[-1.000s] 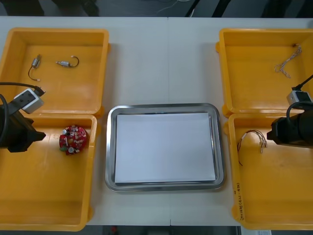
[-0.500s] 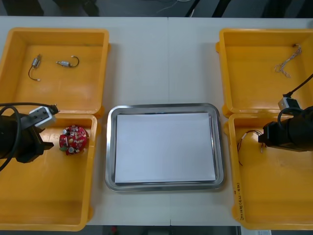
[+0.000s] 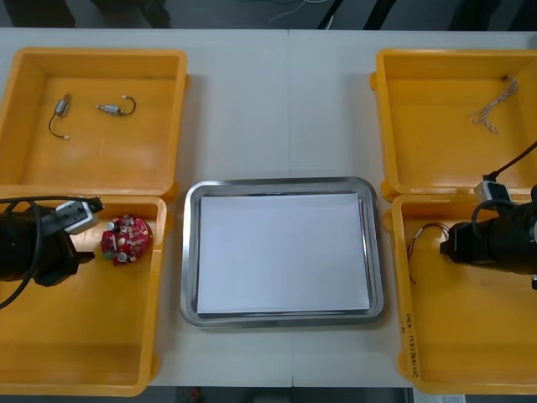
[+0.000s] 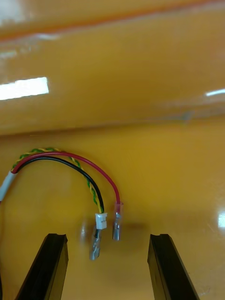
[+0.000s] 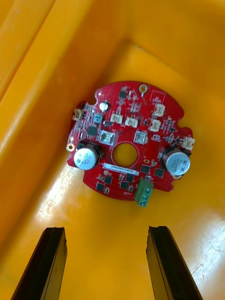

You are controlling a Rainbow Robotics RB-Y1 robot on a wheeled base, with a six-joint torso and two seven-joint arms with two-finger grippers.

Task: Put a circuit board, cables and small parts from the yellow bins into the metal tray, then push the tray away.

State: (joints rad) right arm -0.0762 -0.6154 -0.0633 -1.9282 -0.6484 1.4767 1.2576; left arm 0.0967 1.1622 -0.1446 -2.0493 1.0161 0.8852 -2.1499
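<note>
From where I stand, both arms are down in the near bins. The shiny metal tray, white inside, sits between the bins on the light desk with nothing in it.

The left hand is low in the near left yellow plastic bin, its black fingers spread wide. The round red circuit board lies flat on the bin floor just ahead of them, close to the bin's wall. The board looks at least as broad as the gap between the fingers. If the hand drives straight in, I'd expect it to shove the board against the wall or tip it up rather than take it. The silver cans and the green block standing on the board could also catch a fingertip.

The right hand is in the near right yellow plastic bin, also wide open. The ends of the red, black and yellow-green cable bundle lie just ahead of the gap. The wires are thin and lie flat, so the fingers could close over them and miss, or pinch a single lead. The loose tail could then drag on the bin wall or hang over the tray's rim.
</note>
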